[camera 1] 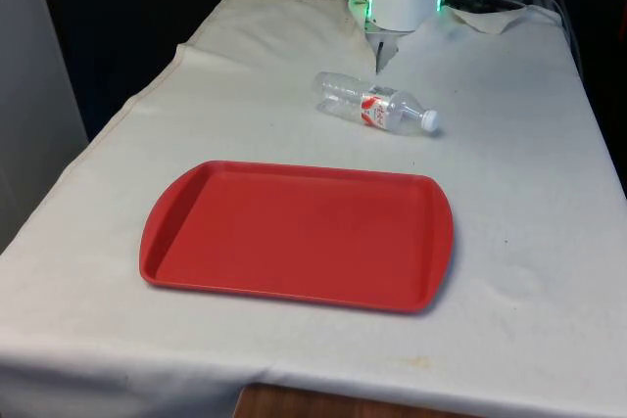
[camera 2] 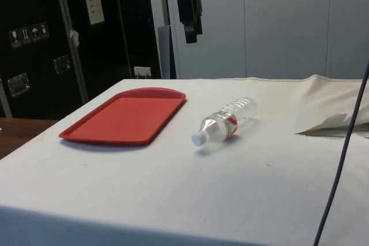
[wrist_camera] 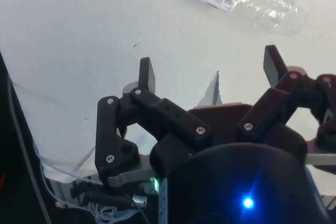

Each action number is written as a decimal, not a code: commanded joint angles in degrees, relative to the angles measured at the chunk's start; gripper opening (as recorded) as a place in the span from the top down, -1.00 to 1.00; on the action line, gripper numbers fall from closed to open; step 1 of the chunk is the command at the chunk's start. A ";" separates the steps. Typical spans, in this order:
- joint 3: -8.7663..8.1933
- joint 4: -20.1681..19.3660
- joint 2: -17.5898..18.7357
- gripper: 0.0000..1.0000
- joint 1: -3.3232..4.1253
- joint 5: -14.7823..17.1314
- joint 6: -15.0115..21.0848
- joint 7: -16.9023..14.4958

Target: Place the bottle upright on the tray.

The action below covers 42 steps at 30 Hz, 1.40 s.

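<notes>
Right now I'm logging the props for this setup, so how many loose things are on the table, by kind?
Bottle: 1, clear plastic, lying on its side on the cloth
Tray: 1, red, nothing on it
Total: 2

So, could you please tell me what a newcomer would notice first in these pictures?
Probably the red tray, bare in the middle of the white cloth. Next, the clear plastic water bottle lying on its side beyond it, white cap toward the front view's right. The gripper hangs open above the table.
</notes>
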 commanded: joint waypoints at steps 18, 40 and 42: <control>-0.17 -1.60 0.63 -1.00 -0.06 0.46 2.29 -1.83; -0.46 -7.45 0.17 -1.00 -0.86 0.63 9.57 -6.76; -0.46 -7.73 0.23 -1.00 -0.86 0.63 10.14 -7.22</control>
